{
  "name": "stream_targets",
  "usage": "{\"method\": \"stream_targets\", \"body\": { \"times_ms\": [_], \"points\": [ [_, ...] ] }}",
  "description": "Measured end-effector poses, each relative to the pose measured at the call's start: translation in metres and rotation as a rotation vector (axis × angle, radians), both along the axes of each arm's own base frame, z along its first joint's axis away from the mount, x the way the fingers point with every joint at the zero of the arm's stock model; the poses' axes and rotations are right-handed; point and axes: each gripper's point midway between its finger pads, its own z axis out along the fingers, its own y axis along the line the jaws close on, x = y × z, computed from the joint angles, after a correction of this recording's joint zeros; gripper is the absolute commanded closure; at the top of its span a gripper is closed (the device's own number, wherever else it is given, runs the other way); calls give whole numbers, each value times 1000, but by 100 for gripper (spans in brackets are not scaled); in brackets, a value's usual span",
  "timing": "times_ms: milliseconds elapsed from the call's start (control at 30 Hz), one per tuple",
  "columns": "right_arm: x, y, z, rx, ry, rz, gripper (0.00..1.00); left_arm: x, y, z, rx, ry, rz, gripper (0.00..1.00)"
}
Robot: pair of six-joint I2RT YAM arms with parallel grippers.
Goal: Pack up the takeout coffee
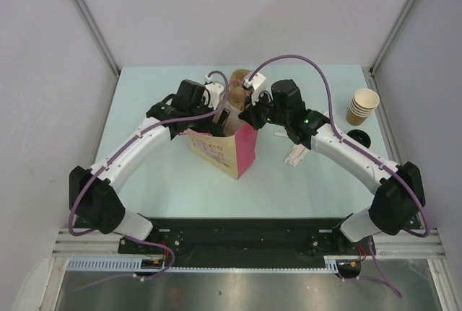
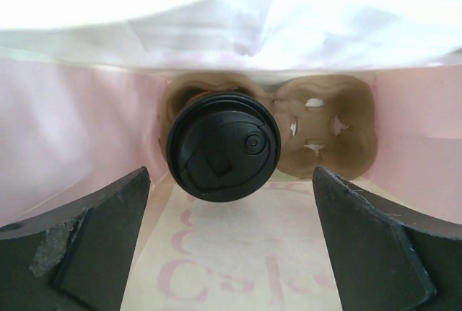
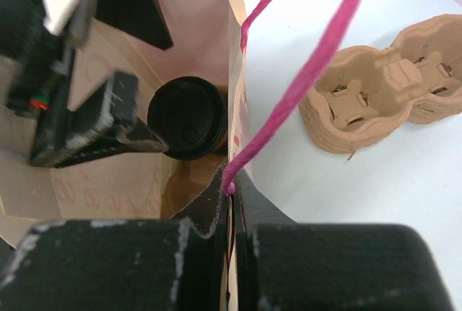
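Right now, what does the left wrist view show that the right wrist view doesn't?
Only left wrist: the whole of the empty second pocket of the cardboard carrier beside the coffee, inside the pink bag. Only right wrist: the right pincer shut on the bag's rim by its pink handle, spare carriers outside on the table. Both: the coffee's black lid inside the bag.

My gripper (image 3: 232, 197) pinches the pink bag (image 3: 108, 188) at its rim. Black-lidded coffee (image 3: 189, 117) inside, pulp carrier (image 3: 375, 87) outside.

The bag (image 1: 229, 154) sits mid-counter (image 1: 289, 188). The coffee (image 2: 222, 146) stands inside it, in the tray (image 2: 328, 130) slot at 9 o'clock. Cup stack (image 1: 362, 106) at the bag's 3 o'clock, spare trays (image 3: 375, 94) behind at 12.
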Motion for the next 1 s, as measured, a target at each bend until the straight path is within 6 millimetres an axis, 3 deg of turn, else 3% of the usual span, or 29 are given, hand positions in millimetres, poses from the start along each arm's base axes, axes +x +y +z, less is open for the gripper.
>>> {"method": "stream_targets", "body": {
  "times_ms": [667, 1000],
  "points": [
    [12, -10, 2, -18, -37, -36, 100, 10, -12, 97, -122, -105, -10, 1],
    [28, -18, -1, -39, -44, -67, 100, 55, 10, 149, -213, -236, 97, 1]
  ]
}}
